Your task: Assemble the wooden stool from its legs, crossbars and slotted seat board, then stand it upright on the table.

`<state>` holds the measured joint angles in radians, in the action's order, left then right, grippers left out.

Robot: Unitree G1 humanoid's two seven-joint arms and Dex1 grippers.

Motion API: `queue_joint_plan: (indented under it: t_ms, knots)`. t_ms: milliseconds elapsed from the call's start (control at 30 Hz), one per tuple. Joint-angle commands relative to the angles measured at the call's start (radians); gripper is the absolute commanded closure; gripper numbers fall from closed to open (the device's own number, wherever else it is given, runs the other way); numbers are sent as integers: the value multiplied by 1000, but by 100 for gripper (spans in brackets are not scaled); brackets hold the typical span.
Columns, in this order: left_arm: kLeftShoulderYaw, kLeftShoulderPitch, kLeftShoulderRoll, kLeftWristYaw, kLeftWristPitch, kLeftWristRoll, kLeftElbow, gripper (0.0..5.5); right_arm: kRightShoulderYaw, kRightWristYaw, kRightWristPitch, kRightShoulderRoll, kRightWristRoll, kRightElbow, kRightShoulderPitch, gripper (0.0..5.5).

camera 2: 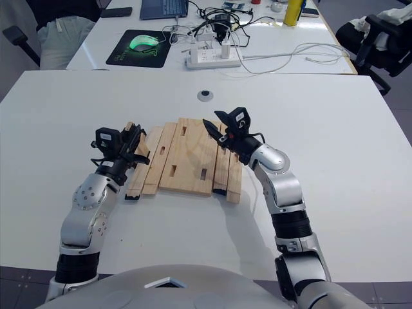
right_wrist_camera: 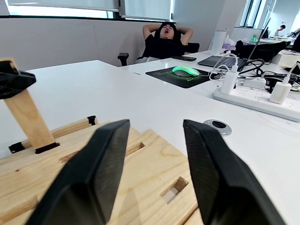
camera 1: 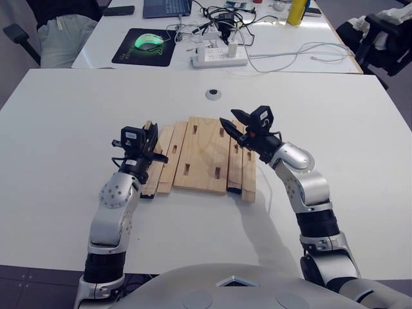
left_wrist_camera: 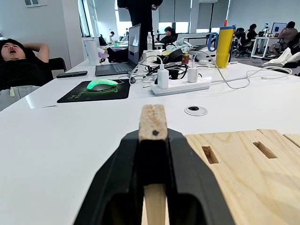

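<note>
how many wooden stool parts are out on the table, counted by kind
slotted seat board: 1
wooden bar held in the left gripper: 1
loose bars lying flat beside the board: at least 4; they lie tight together, so there may be more
total: at least 6

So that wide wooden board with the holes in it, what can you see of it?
The seat board is a wide slab of pale wood lying flat on the white table. Four rectangular slots are cut into it. Wooden sticks lie close along both long sides. The right end effector hovers open above its far right corner.
</note>
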<state>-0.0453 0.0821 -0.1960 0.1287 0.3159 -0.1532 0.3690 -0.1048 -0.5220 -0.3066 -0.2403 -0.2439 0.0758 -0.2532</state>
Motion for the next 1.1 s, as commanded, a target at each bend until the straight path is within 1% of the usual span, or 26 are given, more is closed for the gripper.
queue_joint_plan:
  t_ms: [33, 733, 767, 833, 933, 1100]
  knots:
    - [-20, 55, 1, 18, 83, 4, -77, 507, -9, 0, -6, 1, 11, -6, -12, 336]
    - [0, 6, 29, 53, -12, -24, -73, 507, -17, -9, 17, 10, 21, -44, -5, 336]
    - [2, 5, 33, 56, -23, -27, -70, 471, -18, -9, 19, 10, 22, -47, -4, 336]
    - [7, 4, 37, 60, -46, -29, -63, 454, -21, -9, 20, 11, 24, -48, -3, 336]
    - [8, -2, 43, 72, -65, -30, -63, 402, -25, -14, 20, 11, 22, -45, 2, 336]
    - [13, -2, 45, 75, -104, -17, -62, 333, -26, -17, 21, 10, 20, -43, 14, 336]
